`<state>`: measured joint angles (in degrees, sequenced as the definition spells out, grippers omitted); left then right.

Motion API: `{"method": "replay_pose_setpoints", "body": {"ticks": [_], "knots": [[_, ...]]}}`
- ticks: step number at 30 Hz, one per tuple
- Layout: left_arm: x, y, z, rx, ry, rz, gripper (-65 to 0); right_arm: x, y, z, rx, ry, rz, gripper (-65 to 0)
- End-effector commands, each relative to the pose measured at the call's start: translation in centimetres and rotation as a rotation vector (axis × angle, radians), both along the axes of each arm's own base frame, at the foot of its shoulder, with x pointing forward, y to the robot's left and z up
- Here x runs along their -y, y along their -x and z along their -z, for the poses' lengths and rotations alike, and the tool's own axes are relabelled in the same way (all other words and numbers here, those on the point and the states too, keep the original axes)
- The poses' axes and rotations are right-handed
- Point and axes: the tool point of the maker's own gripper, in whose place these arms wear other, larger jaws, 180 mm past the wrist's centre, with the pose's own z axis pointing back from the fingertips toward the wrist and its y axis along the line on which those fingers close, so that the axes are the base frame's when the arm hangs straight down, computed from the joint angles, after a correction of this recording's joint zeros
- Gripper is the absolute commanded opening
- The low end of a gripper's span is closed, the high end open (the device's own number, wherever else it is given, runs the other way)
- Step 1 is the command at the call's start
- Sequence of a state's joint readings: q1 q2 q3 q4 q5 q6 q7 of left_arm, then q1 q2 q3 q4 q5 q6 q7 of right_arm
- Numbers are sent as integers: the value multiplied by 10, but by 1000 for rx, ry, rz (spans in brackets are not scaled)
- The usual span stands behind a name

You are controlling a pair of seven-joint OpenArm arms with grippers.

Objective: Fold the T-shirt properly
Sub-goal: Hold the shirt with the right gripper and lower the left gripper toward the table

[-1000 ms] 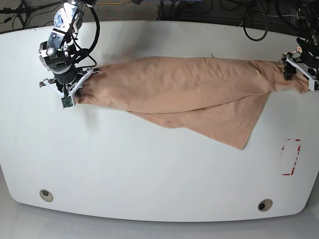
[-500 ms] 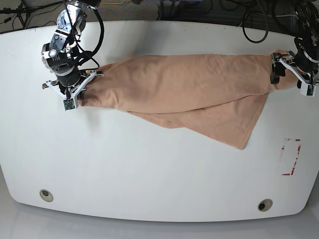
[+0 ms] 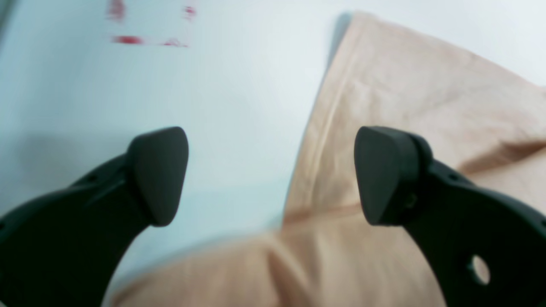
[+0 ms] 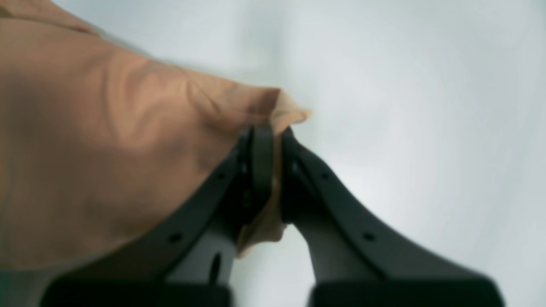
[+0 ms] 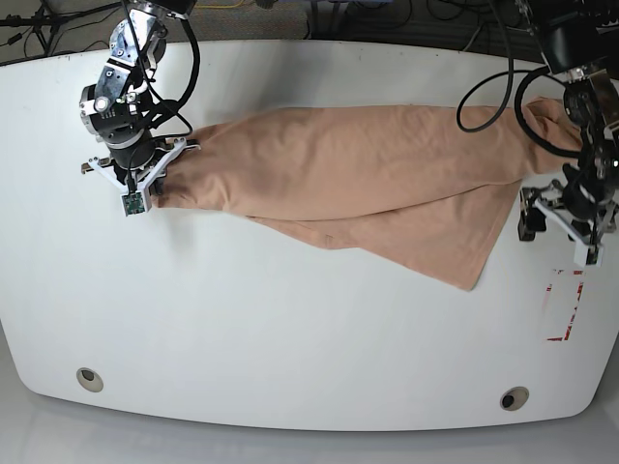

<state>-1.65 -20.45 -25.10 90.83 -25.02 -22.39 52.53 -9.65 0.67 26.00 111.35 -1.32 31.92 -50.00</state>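
1. The left gripper hangs at the table's right side with its jaws spread wide and nothing between them. In its wrist view one fingertip is over bare table, the other over cloth.
2. Outward from that claw, the T-shirt lies immediately to its left; the hanging lower corner is the nearest free part, slightly nearer the front edge than the claw.
3. The right gripper, at the table's left, is clamped tight on the shirt's left end; its wrist view shows a pinch of fabric poking out between the closed fingers.
4. The shirt's long axis runs left to right across the table, from the closed claw to the open one.
5. Judgement: the open left claw is the nearer arm for the loose right end, so the coming move turns on that edge lying just leftward of it.
6. Red marks sit on the table just in front of the open claw.
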Motion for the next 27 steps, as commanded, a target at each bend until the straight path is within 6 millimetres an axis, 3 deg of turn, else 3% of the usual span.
{"method": "replay_pose_setpoints", "body": {"ticks": [1, 12, 19, 24, 27], "knots": [[-7, -34, -12, 41, 9, -9, -83, 1, -9, -13, 53, 8, -6, -629], [16, -77, 17, 20, 96, 29, -83, 1, -9, -13, 53, 6, -6, -629], [44, -85, 45, -16, 168, 45, -83, 1, -9, -13, 53, 6, -6, -629], [51, -84, 59, -41, 197, 38, -83, 1, -9, -13, 53, 6, -6, -629], [71, -91, 65, -58, 220, 67, -83, 1, -9, -13, 55, 6, -6, -629]]}}
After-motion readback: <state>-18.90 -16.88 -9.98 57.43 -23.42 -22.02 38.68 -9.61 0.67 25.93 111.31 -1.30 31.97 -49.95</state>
